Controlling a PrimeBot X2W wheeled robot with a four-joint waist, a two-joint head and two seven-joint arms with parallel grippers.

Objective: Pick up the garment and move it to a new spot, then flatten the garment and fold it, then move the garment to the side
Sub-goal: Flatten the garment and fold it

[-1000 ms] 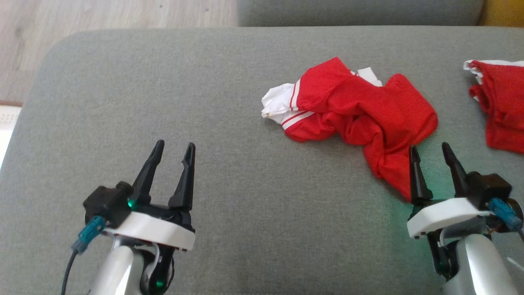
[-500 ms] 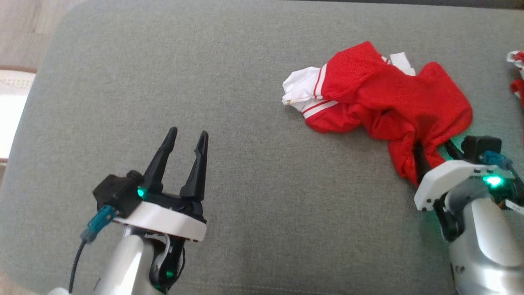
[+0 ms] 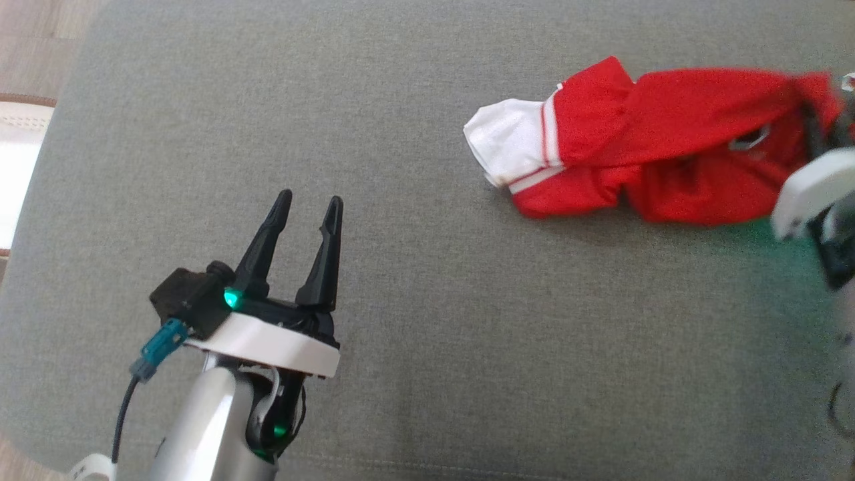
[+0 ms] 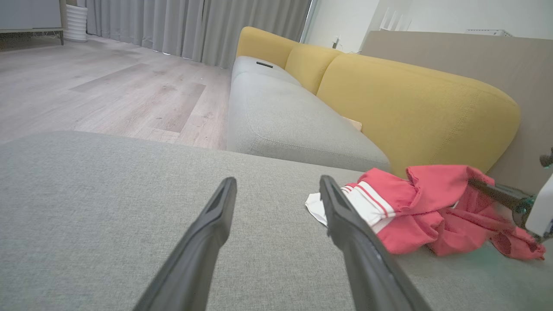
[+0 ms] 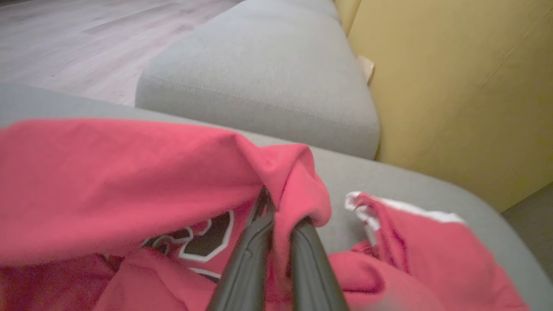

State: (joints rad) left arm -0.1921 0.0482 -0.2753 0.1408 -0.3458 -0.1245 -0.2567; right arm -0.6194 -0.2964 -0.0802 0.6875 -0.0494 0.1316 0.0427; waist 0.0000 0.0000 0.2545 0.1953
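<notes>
The garment [image 3: 654, 143] is red with a white striped sleeve [image 3: 511, 137] and lies stretched across the grey cushion [image 3: 427, 321], upper right in the head view. My right gripper [image 3: 820, 120] is shut on the garment's right end, holding a fold of it off the cushion. In the right wrist view its two fingers [image 5: 255, 246] pinch a red fold [image 5: 298, 172] of the garment between them. My left gripper [image 3: 310, 200] stands open over bare cushion at the lower left, well apart from the garment [image 4: 414, 203]. In the left wrist view my left gripper [image 4: 278, 181] has nothing between its fingers.
A second red and white garment [image 5: 410, 242] lies just right of the held one. A yellow sofa back [image 4: 410, 103] rises behind the cushion. Another grey seat [image 4: 281, 125] and wooden floor [image 4: 108, 95] lie beyond. The cushion's rounded edge [image 3: 73, 100] is at the upper left.
My right gripper went from open beside the garment to shut on its right end, then drew it up and to the right, stretching it out. The camera has shifted. The left gripper stayed open.
</notes>
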